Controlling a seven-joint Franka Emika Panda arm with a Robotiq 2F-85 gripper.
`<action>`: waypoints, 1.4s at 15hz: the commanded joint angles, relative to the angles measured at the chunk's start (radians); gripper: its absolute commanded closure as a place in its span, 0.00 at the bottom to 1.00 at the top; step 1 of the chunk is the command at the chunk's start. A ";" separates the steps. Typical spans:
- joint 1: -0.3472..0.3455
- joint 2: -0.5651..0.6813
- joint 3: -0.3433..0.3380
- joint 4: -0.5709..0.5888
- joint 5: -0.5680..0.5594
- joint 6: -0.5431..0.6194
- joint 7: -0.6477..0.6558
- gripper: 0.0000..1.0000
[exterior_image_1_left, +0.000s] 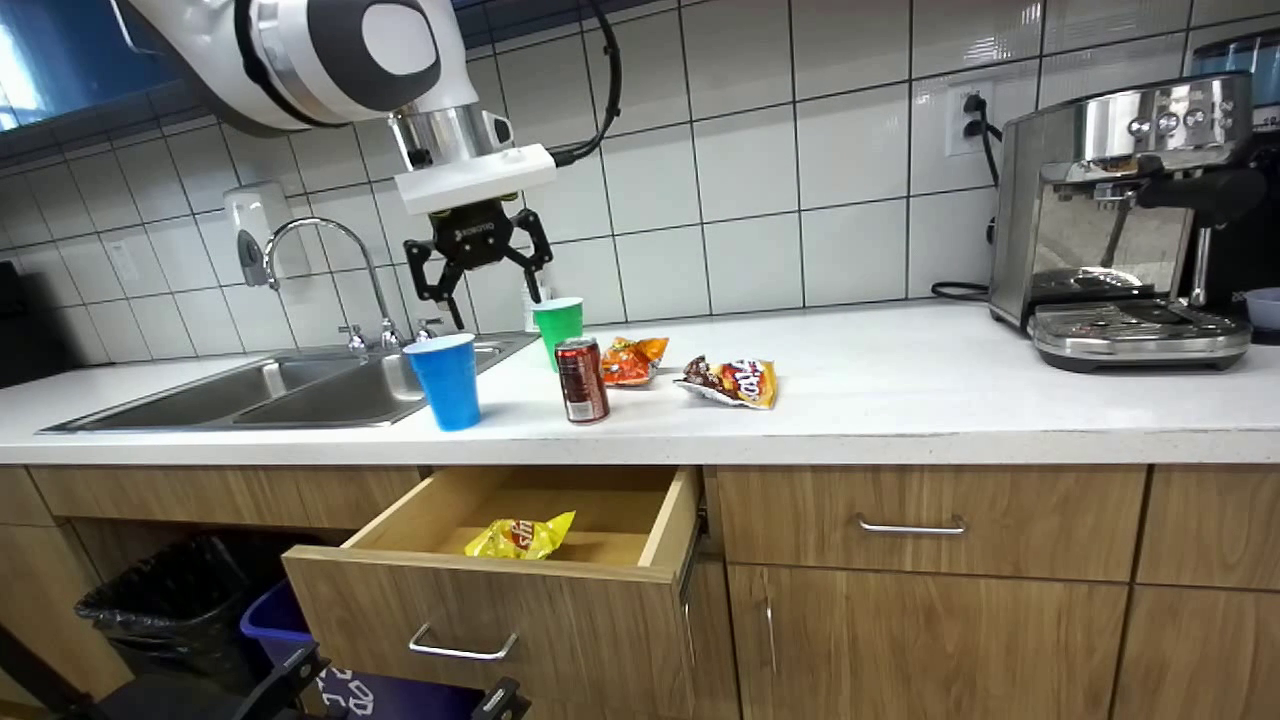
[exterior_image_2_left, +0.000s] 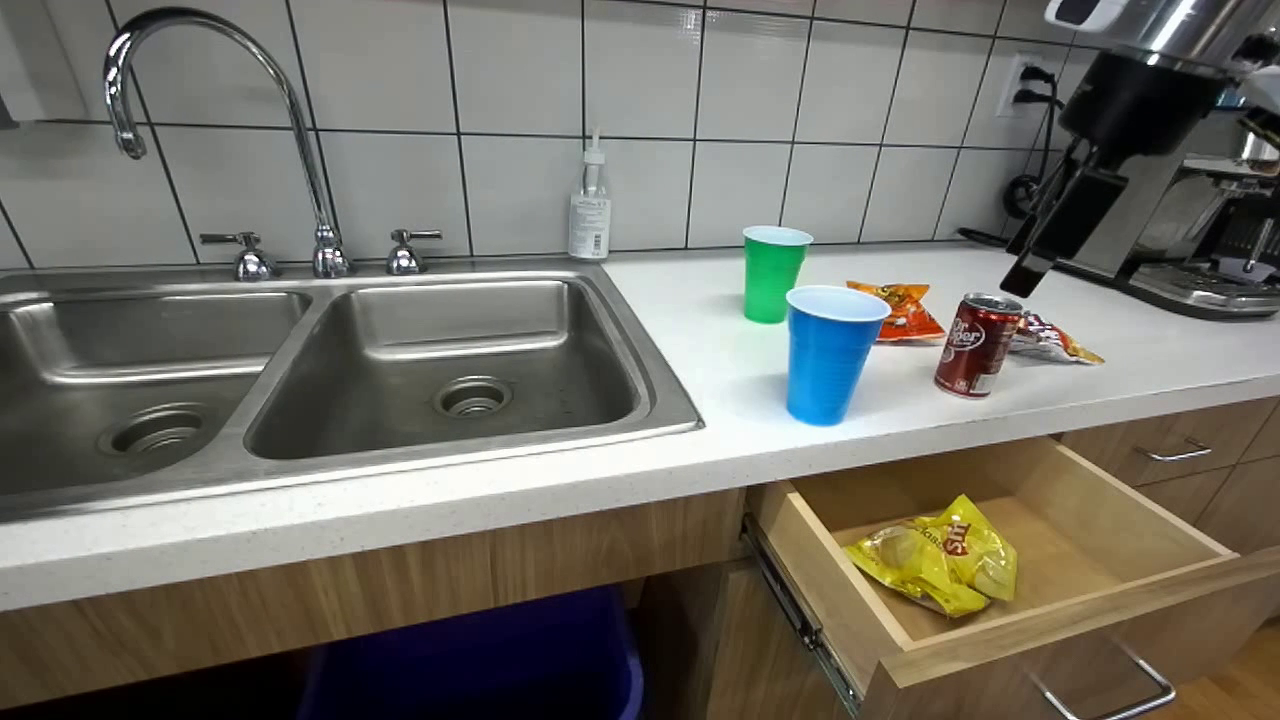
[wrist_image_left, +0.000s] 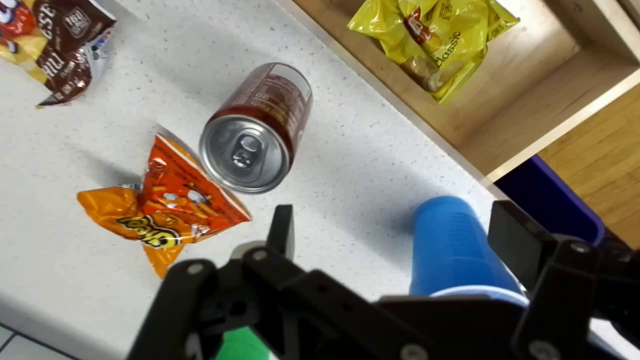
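My gripper (exterior_image_1_left: 497, 306) (wrist_image_left: 399, 235) hangs above the counter, fingers wide apart, with nothing held. Below it a blue cup (exterior_image_1_left: 445, 385) (exterior_image_2_left: 830, 360) (wrist_image_left: 450, 250) stands upright on the counter; in the wrist view it appears between the fingers, nearer the right one. A green cup (exterior_image_1_left: 562, 325) (exterior_image_2_left: 773, 275) stands farther back, mostly hidden by the gripper in the wrist view. A dark red can (exterior_image_1_left: 582, 380) (exterior_image_2_left: 978, 345) (wrist_image_left: 257, 127) stands upright beside an orange snack packet (exterior_image_1_left: 632, 362) (wrist_image_left: 175, 210). A brown and yellow packet (exterior_image_1_left: 735, 382) (wrist_image_left: 60, 50) lies farther along.
Below the counter a drawer (exterior_image_1_left: 500, 620) is pulled out, with a yellow chips bag (exterior_image_1_left: 520, 537) (exterior_image_2_left: 945, 555) (wrist_image_left: 440, 40) inside. A double sink (exterior_image_2_left: 450, 370) with a tall faucet (exterior_image_1_left: 375, 270), a pump bottle (exterior_image_2_left: 590, 215) and a coffee machine (exterior_image_1_left: 1110, 220) flank the cups and snacks.
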 joint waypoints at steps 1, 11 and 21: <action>-0.029 0.024 0.000 0.080 0.018 -0.041 0.120 0.00; -0.072 0.192 0.011 0.268 -0.028 0.000 0.536 0.00; -0.115 0.441 0.020 0.514 0.052 -0.026 0.725 0.00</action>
